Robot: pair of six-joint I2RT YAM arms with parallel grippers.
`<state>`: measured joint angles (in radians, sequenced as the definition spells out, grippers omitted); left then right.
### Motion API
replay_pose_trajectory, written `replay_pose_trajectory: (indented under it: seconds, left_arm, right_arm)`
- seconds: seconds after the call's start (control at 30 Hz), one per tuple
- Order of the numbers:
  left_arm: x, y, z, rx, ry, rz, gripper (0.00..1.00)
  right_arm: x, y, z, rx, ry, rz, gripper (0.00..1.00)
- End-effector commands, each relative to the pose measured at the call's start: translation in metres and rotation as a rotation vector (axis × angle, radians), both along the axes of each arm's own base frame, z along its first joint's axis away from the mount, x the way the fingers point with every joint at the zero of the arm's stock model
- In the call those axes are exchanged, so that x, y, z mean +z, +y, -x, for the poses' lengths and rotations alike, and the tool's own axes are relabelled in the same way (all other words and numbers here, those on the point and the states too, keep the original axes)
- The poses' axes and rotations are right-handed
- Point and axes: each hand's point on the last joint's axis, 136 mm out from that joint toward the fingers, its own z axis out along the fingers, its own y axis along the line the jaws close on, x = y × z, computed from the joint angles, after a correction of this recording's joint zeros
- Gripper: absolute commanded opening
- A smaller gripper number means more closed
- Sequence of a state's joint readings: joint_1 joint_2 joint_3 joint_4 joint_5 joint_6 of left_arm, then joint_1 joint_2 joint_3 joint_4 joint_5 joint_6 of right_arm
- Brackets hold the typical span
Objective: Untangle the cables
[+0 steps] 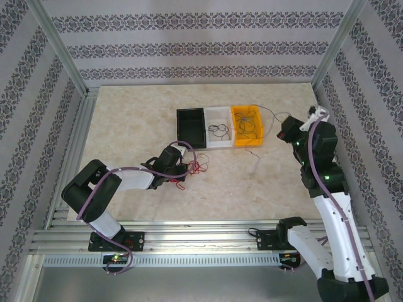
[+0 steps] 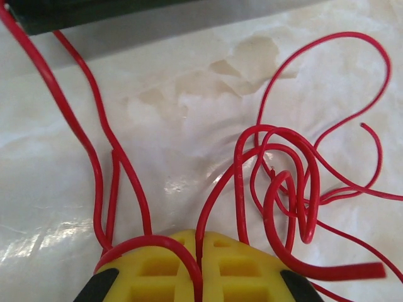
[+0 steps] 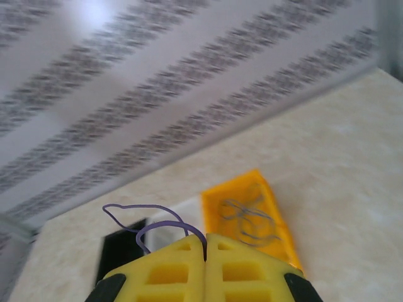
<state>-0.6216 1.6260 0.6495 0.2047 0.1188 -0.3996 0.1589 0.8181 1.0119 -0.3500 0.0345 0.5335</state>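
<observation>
Left of the orange bin [image 1: 247, 143] sit a white bin [image 1: 220, 143] and a black bin [image 1: 179, 126]. The left gripper [image 2: 198, 242] is clamped tight on red cables [image 2: 277, 163]; the right gripper [image 3: 205, 242] is likewise closed, pinching a purple wire [image 3: 151, 217].

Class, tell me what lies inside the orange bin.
A loose tangle of thin dark wires lies in the orange bin; anything beneath the tangle is covered.

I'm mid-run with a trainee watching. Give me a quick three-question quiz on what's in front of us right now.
1. Multiple choice: what colour are the cables pinched in the left pincer? A red, B green, C white.
2. True or false: the orange bin lies empty.
3. Fill in: the right pincer is shut on a thin ___ wire.
Key: 1 A. 2 false, dark wires lie in it. 3 purple.
</observation>
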Motion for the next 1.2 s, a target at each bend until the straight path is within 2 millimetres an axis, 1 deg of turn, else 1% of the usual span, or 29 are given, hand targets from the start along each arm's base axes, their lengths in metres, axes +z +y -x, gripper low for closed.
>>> replay_pose_trajectory:
  seconds: [0.0,0.07,0.13,0.23,0.43,0.5,0.57,0.63,0.73,0.8,0.9,0.97,1.07,1.17]
  left_arm:
    - [-0.019,-0.001,0.019,-0.058,0.059,-0.016,0.0]
    - [-0.019,0.0,0.017,-0.043,0.048,-0.017,0.0]
    - [-0.018,0.001,0.015,-0.037,0.041,-0.017,0.0]
    - [-0.018,0.004,0.013,-0.018,0.037,-0.029,0.0]
    - [-0.014,0.013,0.013,0.021,0.013,-0.043,0.0]
    - [-0.013,0.016,0.013,0.031,0.004,-0.044,0.0]
    - [-0.012,0.018,0.015,0.037,-0.004,-0.045,0.0]
    - [-0.012,0.02,0.015,0.04,-0.007,-0.049,0.0]
    - [-0.012,0.021,0.014,0.041,-0.009,-0.054,0.0]
    - [-0.012,0.021,0.014,0.038,-0.008,-0.056,0.0]
    - [-0.013,0.02,0.014,0.036,-0.005,-0.059,0.0]
    - [-0.014,0.019,0.014,0.032,-0.002,-0.062,0.0]
    - [-0.015,0.019,0.013,0.03,0.005,-0.067,0.0]
    - [-0.017,0.018,0.013,0.028,0.01,-0.068,0.0]
  right_arm:
    - [0.039,0.026,-0.014,0.053,-0.105,0.088,0.0]
    - [0.048,0.046,-0.029,0.079,-0.119,0.153,0.0]
    - [0.053,0.066,-0.045,0.103,-0.12,0.215,0.0]
    - [0.058,0.086,-0.073,0.082,-0.105,0.269,0.0]
    - [0.068,0.107,-0.137,0.055,-0.097,0.295,0.0]
    - [0.067,0.111,-0.154,0.062,-0.092,0.289,0.0]
    - [0.062,0.112,-0.17,0.066,-0.076,0.273,0.0]
    - [0.056,0.11,-0.181,0.062,-0.065,0.265,0.0]
    - [0.039,0.111,-0.193,0.059,-0.029,0.268,0.0]
    - [0.018,0.112,-0.197,0.062,0.012,0.267,0.0]
    - [-0.021,0.117,-0.199,0.083,0.086,0.25,0.0]
    - [-0.05,0.121,-0.198,0.106,0.145,0.231,0.0]
    - [-0.088,0.132,-0.192,0.155,0.221,0.199,0.0]
    - [-0.118,0.144,-0.181,0.199,0.283,0.187,0.0]
